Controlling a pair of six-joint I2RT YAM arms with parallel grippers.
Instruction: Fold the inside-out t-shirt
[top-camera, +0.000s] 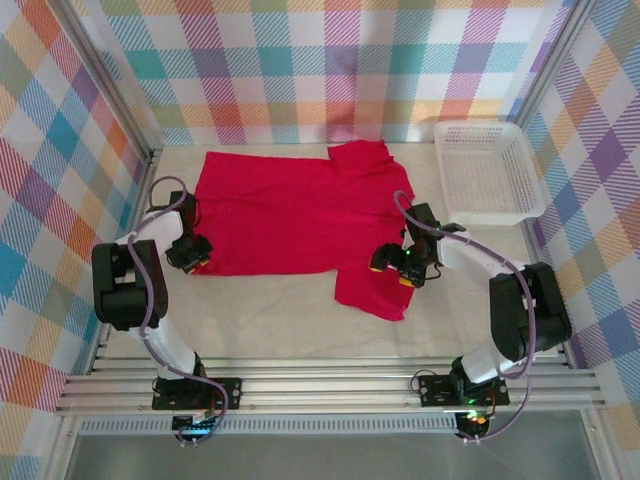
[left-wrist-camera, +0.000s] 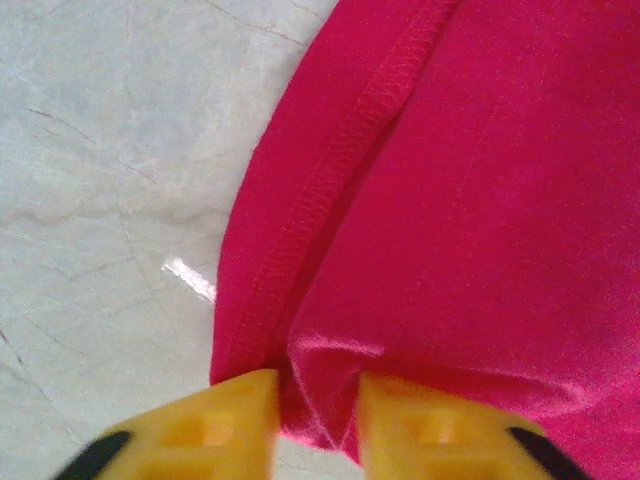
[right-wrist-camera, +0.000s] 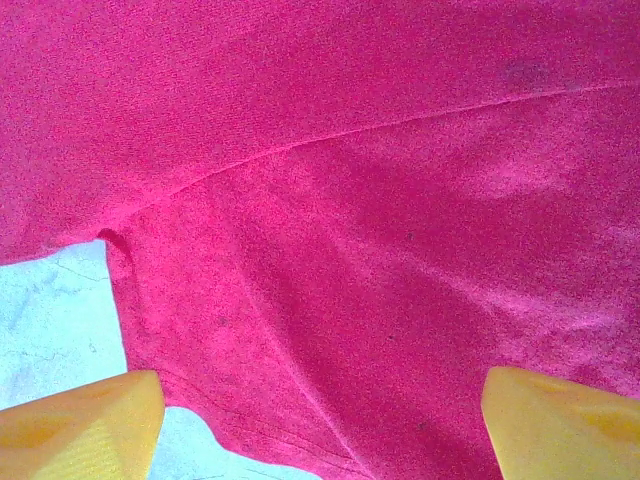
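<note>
**Top view.** Shirt: plain bright red, short-sleeved, spread flat on the table just left of the basket. One sleeve points to the far side beside the basket. The other sleeve reaches toward the near edge, and part of it is hidden under the right arm. Left gripper: at the shirt's corner farthest from the basket. Its fingers are too small here to tell their spread. Right gripper: over the near sleeve, on the near side of the basket, with its tips easy to make out against dark housing.

**Left wrist view.** Shirt is cut off at the top and right edges. The stitched hem shows a raw turned edge with its thread lines facing up. Left gripper: yellow fingers cut off at the bottom edge and set narrow, with the hem corner bunched between them. Pale table lies beside.

**Right wrist view.** Shirt runs past three edges; its weave is soft and slightly blurred. A thin raised seam crosses it. Right gripper: fingers stand wide apart at the two lower corners, cut off, with nothing held and cloth lying between them. A patch of table shows lower left
</note>
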